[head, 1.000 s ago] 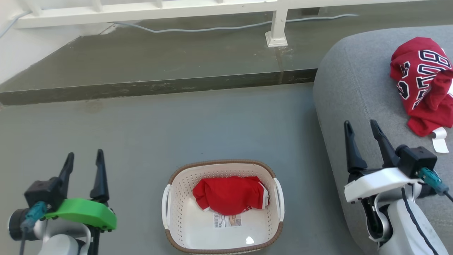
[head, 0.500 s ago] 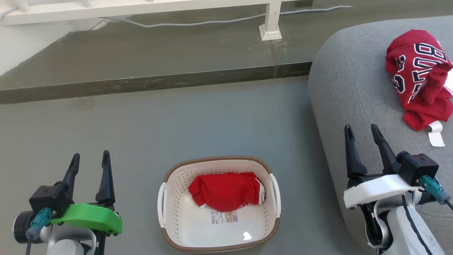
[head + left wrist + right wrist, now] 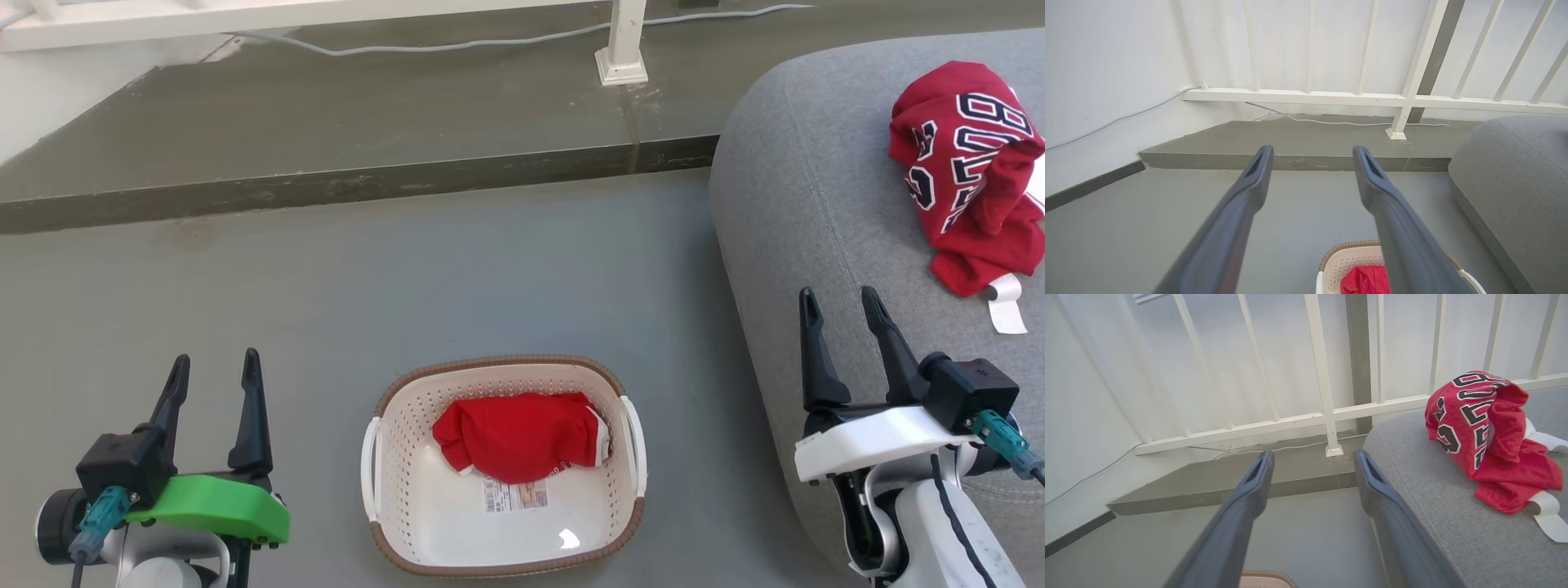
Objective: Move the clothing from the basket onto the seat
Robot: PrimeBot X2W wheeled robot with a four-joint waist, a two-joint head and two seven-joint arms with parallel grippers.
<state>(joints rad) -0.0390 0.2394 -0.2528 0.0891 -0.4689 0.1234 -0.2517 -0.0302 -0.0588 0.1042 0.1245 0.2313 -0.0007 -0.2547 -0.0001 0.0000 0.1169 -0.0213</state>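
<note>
From the head view, the whole basket (image 3: 498, 360) sits on the grey floor (image 3: 408, 278) with a plain red shirt (image 3: 518, 435) bunched inside, just above a small label (image 3: 514, 495). The red jersey (image 3: 963, 175) lies on the big grey seat (image 3: 808, 204), off to the right. The left gripper (image 3: 216, 359) and right gripper (image 3: 838, 292) both have fingers spread wide apart and hold nothing. The left wrist view catches a corner of the basket and a bit of red. The right wrist view sees the jersey's black numbers up close, and the tall white railing (image 3: 1323, 375) behind.
</note>
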